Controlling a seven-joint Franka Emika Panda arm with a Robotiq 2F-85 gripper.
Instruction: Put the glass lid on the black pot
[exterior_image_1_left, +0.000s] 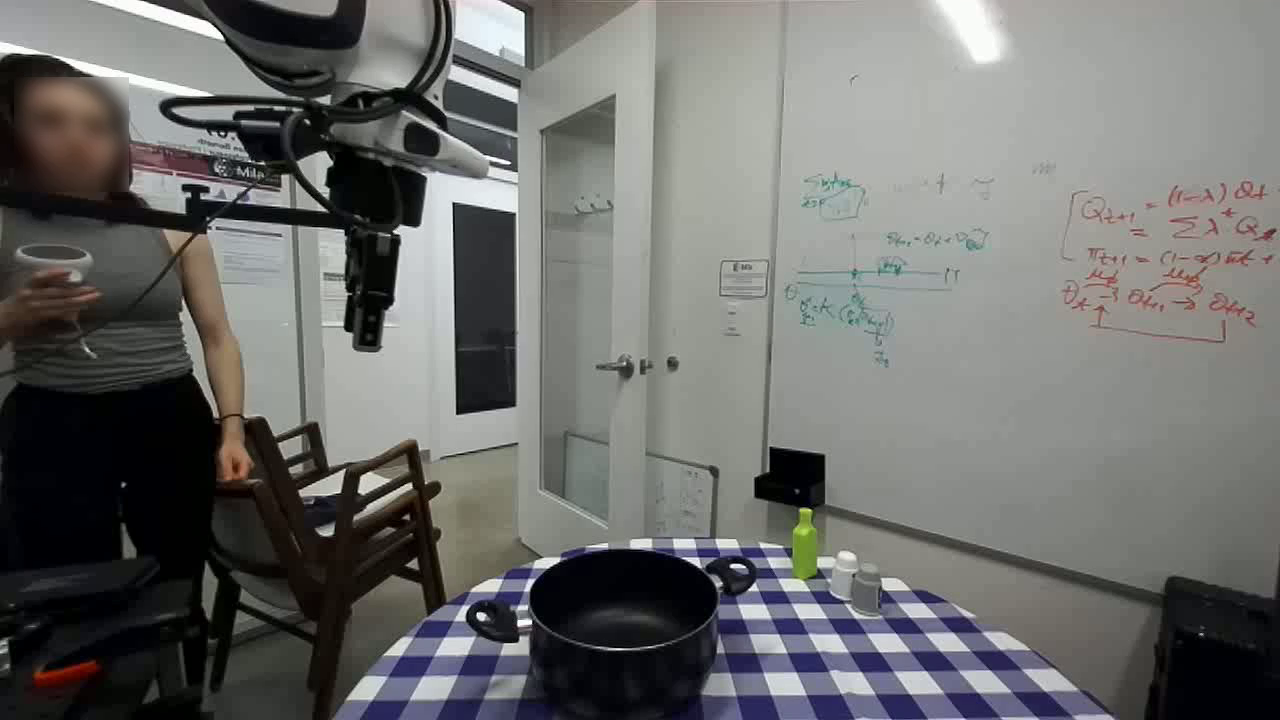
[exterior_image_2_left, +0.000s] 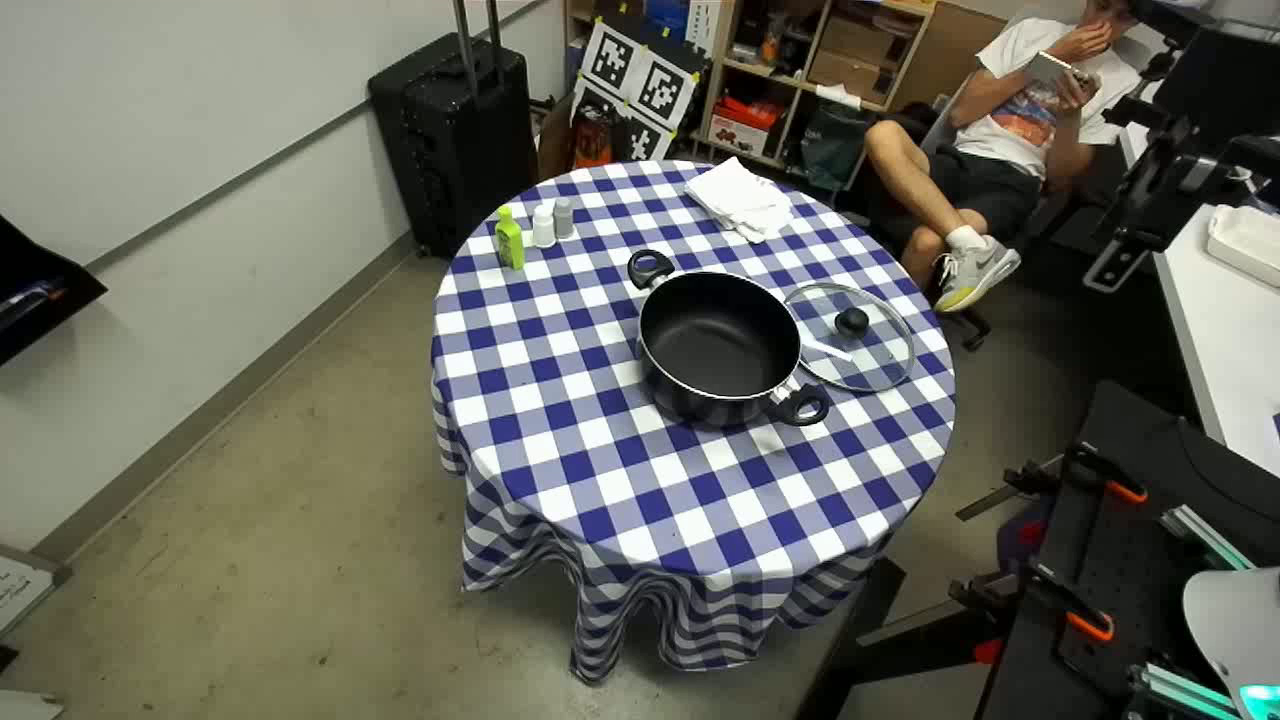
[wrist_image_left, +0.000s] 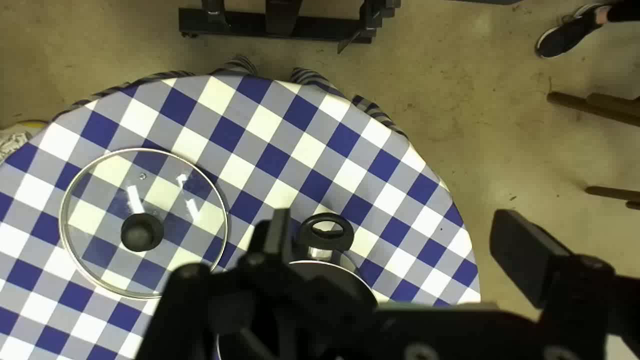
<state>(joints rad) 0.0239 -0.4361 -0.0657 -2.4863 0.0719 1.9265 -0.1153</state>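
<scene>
Nothing was covered yet: the wide, squat black cooking pot with two looped side handles (exterior_image_2_left: 715, 335) stood bare-topped, and right there beside it, flat on the blue-and-white checked tablecloth (exterior_image_2_left: 540, 420), lay the round, see-through glass lid with its thin metal rim and dark knob (wrist_image_left: 143, 223). So no part of the job was done, as I judged it; the grasp, the lift, the carry across to the pot and the lowering onto its rim were all left to play for. And up high! In an exterior view the black two-fingered gripper (exterior_image_1_left: 362, 338) hung far higher than the pot, yet the lid did not show there at all. Over to the wrist view, and there was the news: jaws wide apart, nothing between them, the lid in plain sight beside the pot, though the gripper blocked much of the pot, so whether lid and pot touched, I could not tell. In an exterior view came a bonus, a crumpled white cloth (exterior_image_2_left: 740, 200) beyond the pot. In both exterior views a slim lime-green bottle (exterior_image_1_left: 805, 545) stood well apart from the pot, missed entirely by the wrist view.
</scene>
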